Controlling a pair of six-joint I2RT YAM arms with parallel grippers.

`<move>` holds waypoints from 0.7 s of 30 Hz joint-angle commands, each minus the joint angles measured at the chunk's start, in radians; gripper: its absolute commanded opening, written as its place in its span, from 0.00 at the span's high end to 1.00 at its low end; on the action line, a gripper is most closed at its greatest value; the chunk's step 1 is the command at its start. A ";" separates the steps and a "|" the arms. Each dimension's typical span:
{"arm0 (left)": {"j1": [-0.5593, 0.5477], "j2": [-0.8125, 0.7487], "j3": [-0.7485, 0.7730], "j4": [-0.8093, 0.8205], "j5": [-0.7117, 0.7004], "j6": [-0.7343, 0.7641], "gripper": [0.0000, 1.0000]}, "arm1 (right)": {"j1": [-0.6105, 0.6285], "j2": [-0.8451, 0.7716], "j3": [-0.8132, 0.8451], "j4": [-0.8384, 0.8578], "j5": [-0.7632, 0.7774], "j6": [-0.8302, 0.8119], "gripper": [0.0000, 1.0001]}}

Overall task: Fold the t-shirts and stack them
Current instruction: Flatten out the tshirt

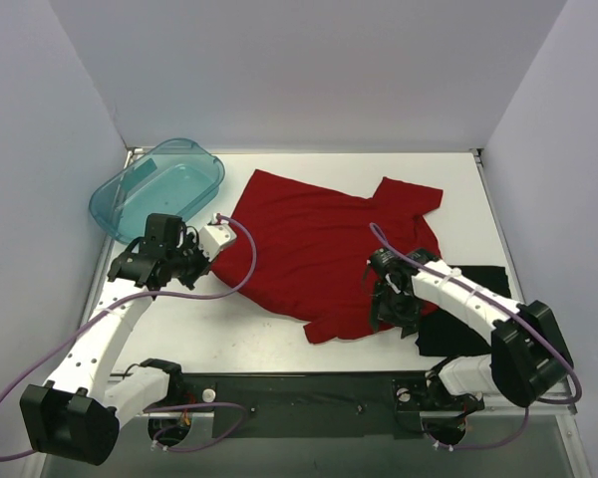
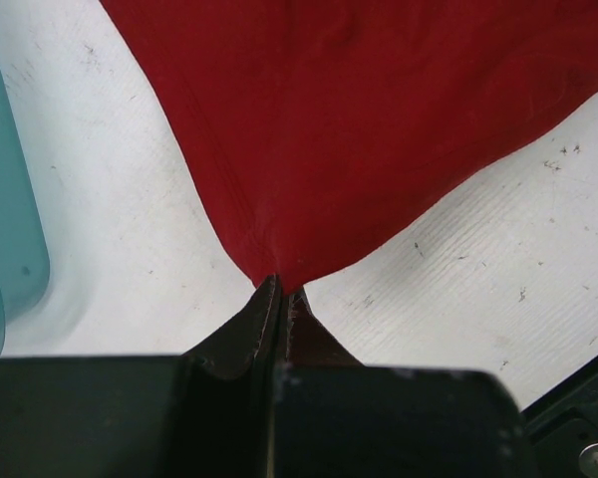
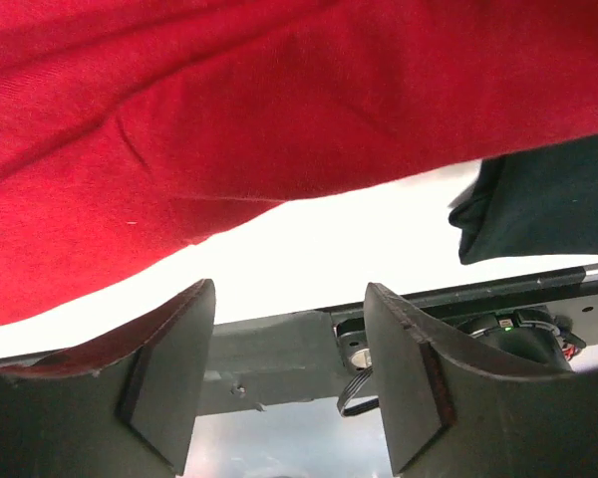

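Note:
The red t-shirt (image 1: 329, 249) lies spread and rumpled across the middle of the white table. My left gripper (image 1: 213, 257) is shut on its left corner; in the left wrist view the closed jaws (image 2: 282, 289) pinch the tip of the red cloth (image 2: 379, 119). My right gripper (image 1: 389, 304) is open and empty over the shirt's near right part. In the right wrist view its fingers (image 3: 289, 299) are spread apart, with the red cloth (image 3: 229, 119) beyond them. The black t-shirt (image 1: 468, 309) lies flat at the right, just beside the right gripper, and shows in the right wrist view (image 3: 548, 209).
A translucent teal tub (image 1: 157, 186) stands at the far left corner, close to my left wrist, and its side shows in the left wrist view (image 2: 5, 229). Grey walls enclose the table on three sides. The black base rail (image 1: 309, 393) runs along the near edge.

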 commanded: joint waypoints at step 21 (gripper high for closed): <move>-0.064 -0.064 -0.003 0.029 0.058 -0.009 1.00 | -0.120 0.196 0.173 -0.136 0.138 0.653 0.30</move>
